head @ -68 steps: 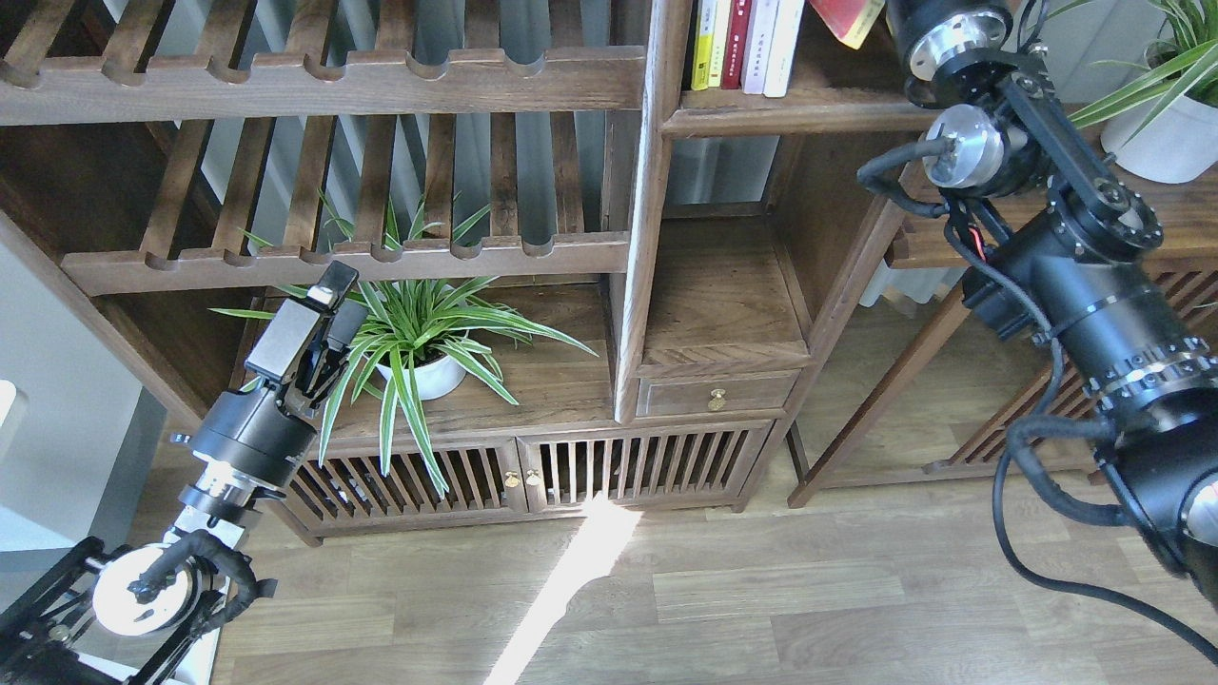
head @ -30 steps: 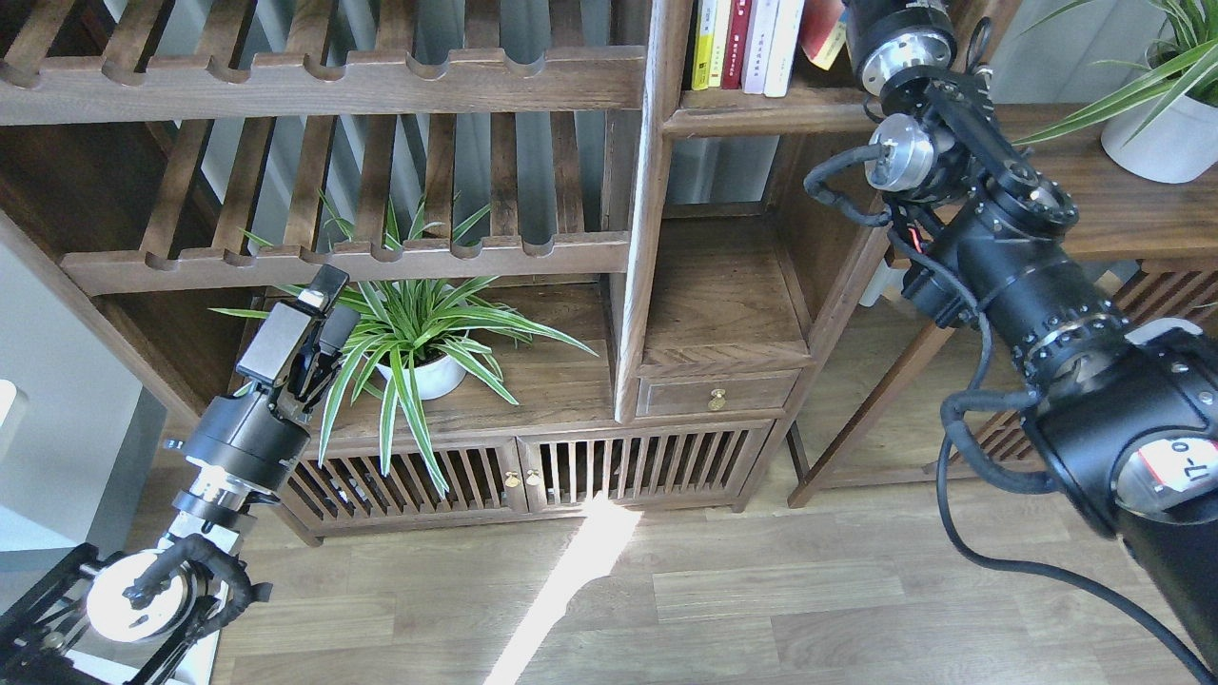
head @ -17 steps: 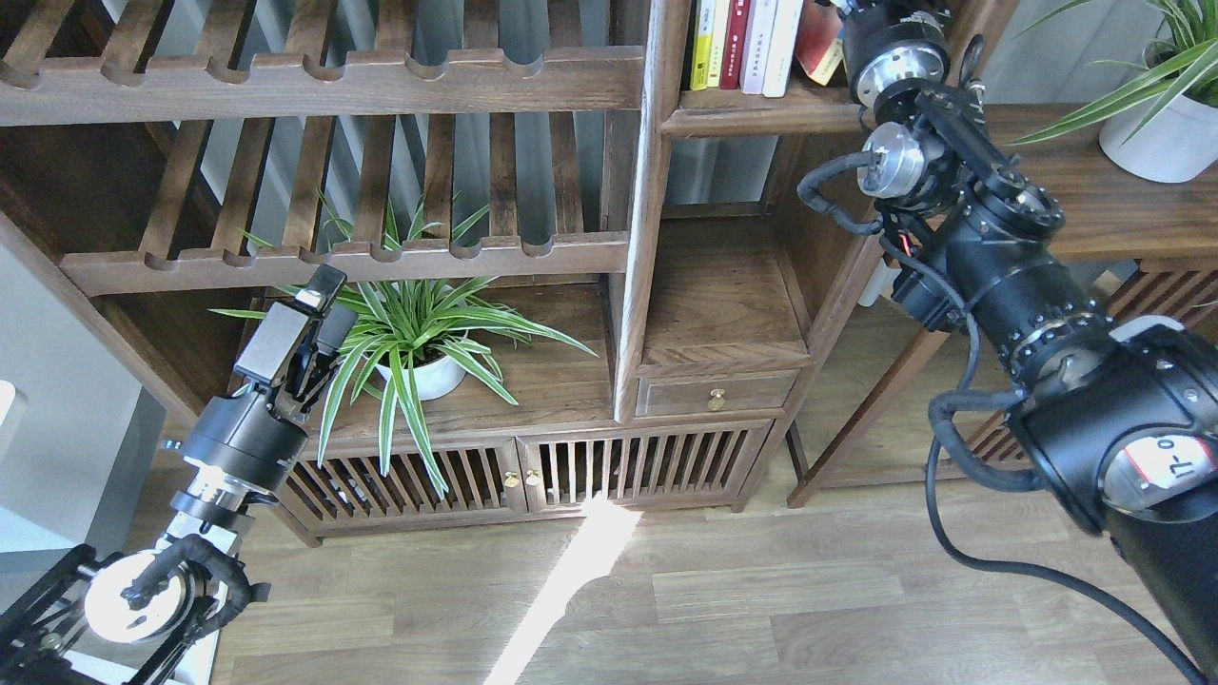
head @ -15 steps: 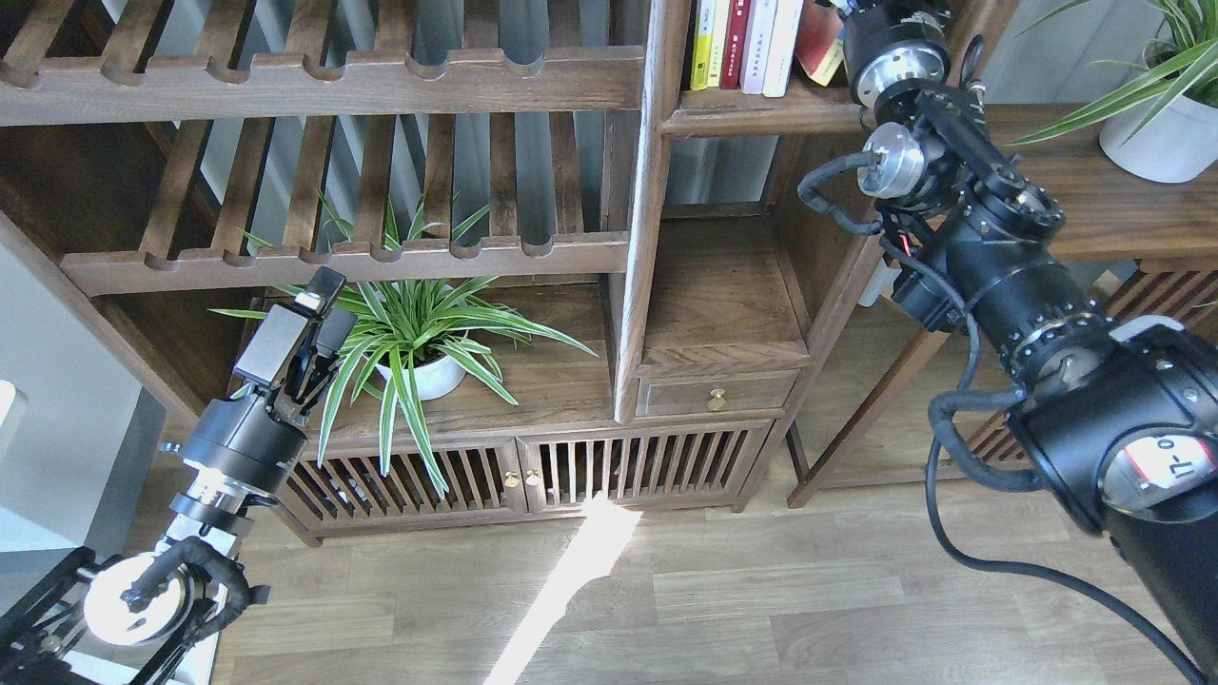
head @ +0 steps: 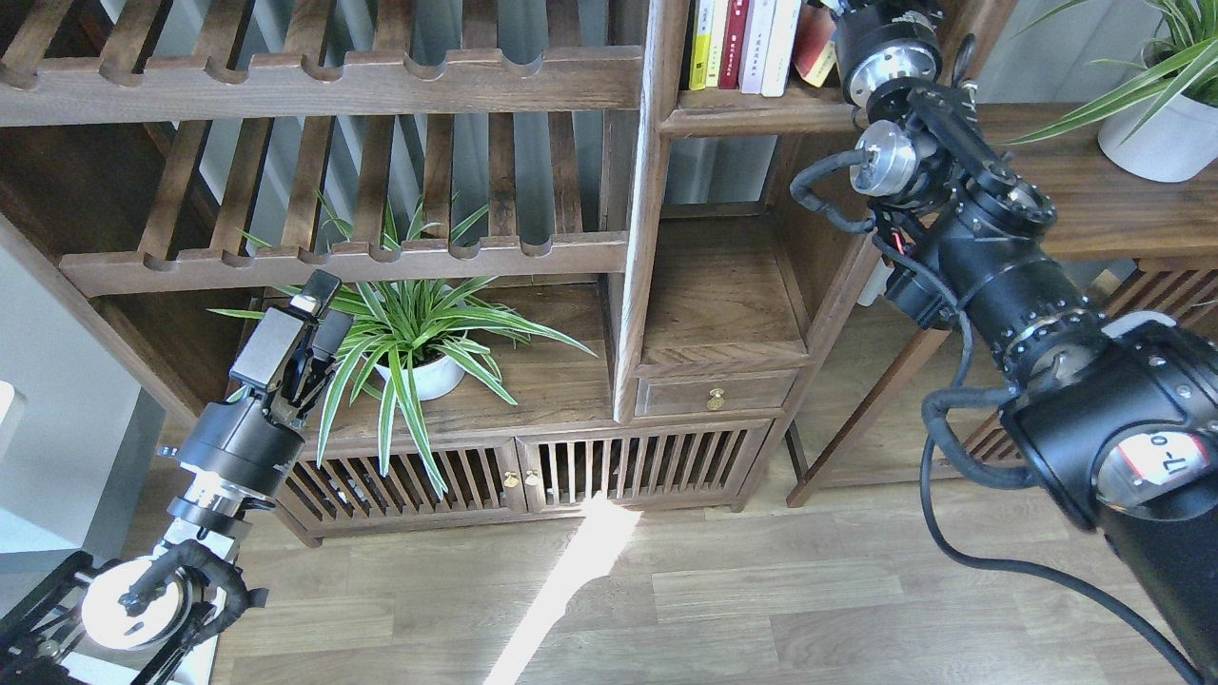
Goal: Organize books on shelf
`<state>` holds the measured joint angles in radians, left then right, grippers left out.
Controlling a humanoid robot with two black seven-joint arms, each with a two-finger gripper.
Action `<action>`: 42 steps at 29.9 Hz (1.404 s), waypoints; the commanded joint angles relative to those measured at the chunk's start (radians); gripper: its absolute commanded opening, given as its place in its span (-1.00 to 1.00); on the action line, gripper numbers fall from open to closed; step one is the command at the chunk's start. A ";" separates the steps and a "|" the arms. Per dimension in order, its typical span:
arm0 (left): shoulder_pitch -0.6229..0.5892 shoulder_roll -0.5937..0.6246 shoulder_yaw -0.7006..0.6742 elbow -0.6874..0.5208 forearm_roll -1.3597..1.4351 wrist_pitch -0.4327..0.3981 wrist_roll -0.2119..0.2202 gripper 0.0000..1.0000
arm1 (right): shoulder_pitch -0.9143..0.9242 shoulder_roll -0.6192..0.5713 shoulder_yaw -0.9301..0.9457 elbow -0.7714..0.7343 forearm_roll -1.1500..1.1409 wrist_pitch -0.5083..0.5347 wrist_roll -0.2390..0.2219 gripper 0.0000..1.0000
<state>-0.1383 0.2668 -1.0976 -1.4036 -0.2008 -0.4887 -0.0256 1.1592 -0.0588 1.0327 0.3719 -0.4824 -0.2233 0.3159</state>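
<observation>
A: Dark-walnut shelf board [head: 761, 112] is sitting at 1 o'clock, flooring a narrow cubby. Row of upright paperback books [head: 742, 43] is standing on it: yellow, red and white spines, cropped by the top edge.

B: Red-orange book?

A: Red-orange covered book [head: 814, 52] is leaning tilted just right of the white spines, lower corner near the board. Black right arm is reaching up to it; right gripper [head: 837, 8] is running out of the top edge, fingers hidden, so cannot tell whether it is gripping the book.

B: Left side?

A: Left gripper [head: 314, 314] is hovering at 9 o'clock, tips among the leaves of a green striped spider plant in a white pot [head: 419, 371]. Fingers are looking close together, nothing between them.

B: Anything else?

A: Second white plant pot [head: 1156, 143] is sitting on the wide board at 2 o'clock, well apart from the books.
</observation>
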 commanded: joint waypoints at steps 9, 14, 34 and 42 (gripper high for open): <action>0.019 0.000 0.001 0.002 0.000 0.000 0.000 0.90 | 0.014 0.013 -0.002 0.009 -0.001 -0.018 -0.014 -0.06; 0.020 -0.001 0.001 0.002 0.001 0.000 0.003 0.90 | 0.030 0.013 -0.002 0.013 -0.001 -0.021 -0.015 -0.03; 0.020 -0.001 0.013 0.005 0.001 0.000 0.007 0.91 | 0.080 0.050 0.015 0.105 0.019 -0.217 -0.017 0.15; 0.019 -0.003 0.018 0.005 0.003 0.000 0.009 0.91 | 0.096 0.059 0.018 0.154 0.056 -0.265 -0.018 0.16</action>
<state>-0.1187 0.2649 -1.0831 -1.3990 -0.1984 -0.4887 -0.0171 1.2553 -0.0001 1.0506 0.5067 -0.4422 -0.4842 0.2976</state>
